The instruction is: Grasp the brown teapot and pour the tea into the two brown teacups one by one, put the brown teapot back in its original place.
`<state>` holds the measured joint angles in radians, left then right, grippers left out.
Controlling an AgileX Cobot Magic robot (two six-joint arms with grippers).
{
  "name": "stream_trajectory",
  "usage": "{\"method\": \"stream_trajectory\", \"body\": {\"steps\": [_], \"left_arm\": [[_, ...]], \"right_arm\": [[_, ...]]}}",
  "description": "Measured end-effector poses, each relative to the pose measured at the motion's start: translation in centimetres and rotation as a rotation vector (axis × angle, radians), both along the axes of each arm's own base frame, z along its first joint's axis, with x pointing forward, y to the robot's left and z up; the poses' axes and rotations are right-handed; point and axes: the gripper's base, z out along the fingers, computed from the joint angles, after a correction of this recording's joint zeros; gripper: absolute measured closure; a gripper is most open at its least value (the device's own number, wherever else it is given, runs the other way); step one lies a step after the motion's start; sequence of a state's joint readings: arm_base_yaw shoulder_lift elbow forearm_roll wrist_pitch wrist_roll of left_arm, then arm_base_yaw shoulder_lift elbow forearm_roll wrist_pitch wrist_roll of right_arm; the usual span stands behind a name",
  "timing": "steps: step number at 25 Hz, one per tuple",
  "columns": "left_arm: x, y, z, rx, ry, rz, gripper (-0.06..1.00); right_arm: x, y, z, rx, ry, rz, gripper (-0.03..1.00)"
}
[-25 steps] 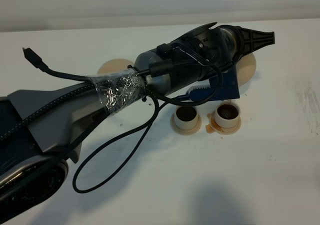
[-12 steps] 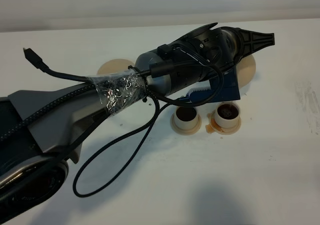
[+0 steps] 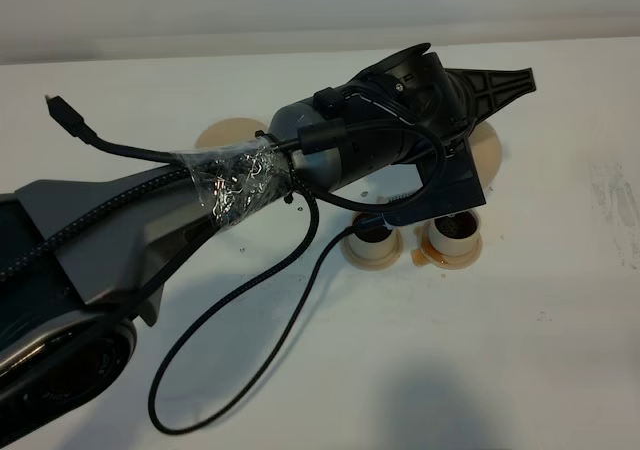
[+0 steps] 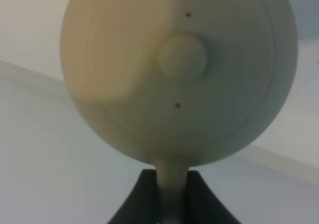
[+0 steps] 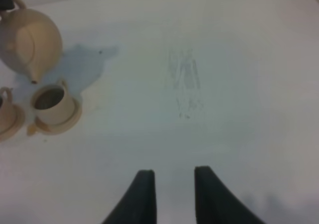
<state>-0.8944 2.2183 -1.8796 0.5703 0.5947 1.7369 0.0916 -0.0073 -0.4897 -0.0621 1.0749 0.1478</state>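
The brown teapot [image 4: 174, 69] fills the left wrist view, lid knob toward the camera. My left gripper [image 4: 172, 186] is shut on its loop handle. In the exterior view the left gripper [image 3: 508, 82] reaches across the table and covers most of the teapot [image 3: 487, 148]. The right wrist view shows the teapot [image 5: 30, 42] tilted, spout down above one teacup. Two teacups [image 3: 373, 238] [image 3: 452, 235] stand on saucers, both holding dark tea. The original place, a round saucer [image 3: 228, 132], lies bare behind the arm. My right gripper [image 5: 172, 194] is open and empty over bare table.
A small brown spill [image 3: 418, 260] lies beside the right cup's saucer. A black cable [image 3: 230, 370] hangs in a loop from the left arm over the table. Faint scuff marks [image 3: 612, 210] are on the right side of the white table.
My left gripper has rolled and dropped a little with the teapot. Its dark wrist mount now hangs lower, over the back of the two cups.
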Motion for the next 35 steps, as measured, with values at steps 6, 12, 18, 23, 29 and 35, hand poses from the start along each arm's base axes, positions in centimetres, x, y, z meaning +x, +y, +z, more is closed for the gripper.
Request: {"method": "stream_trajectory", "body": {"steps": [6,12,18,23,29,35], "left_arm": [[0.6,1.0,-0.3,-0.059,0.081,0.127,0.93],[0.9,1.9,0.1,-0.24,0.203,0.331,0.93],[0.3,3.2,3.2,-0.478,0.316,0.605,0.93],[-1.0,4.0,3.8,-0.609,0.495,0.952,0.93],[-3.1,4.3,3.5,-0.615,0.654,1.271,0.93],[-5.7,4.2,5.9,-0.622,0.696,1.353,0.93]], "right_arm": [[0.0,0.0,0.0,0.0,0.0,0.0,0.75],[0.0,0.0,0.0,0.0,0.0,0.0,0.75],[0.0,0.0,0.0,0.0,0.0,0.0,0.75],[0.0,0.0,0.0,0.0,0.0,0.0,0.75],[0.0,0.0,0.0,0.0,0.0,0.0,0.75],[0.0,0.0,0.0,0.0,0.0,0.0,0.75]]}}
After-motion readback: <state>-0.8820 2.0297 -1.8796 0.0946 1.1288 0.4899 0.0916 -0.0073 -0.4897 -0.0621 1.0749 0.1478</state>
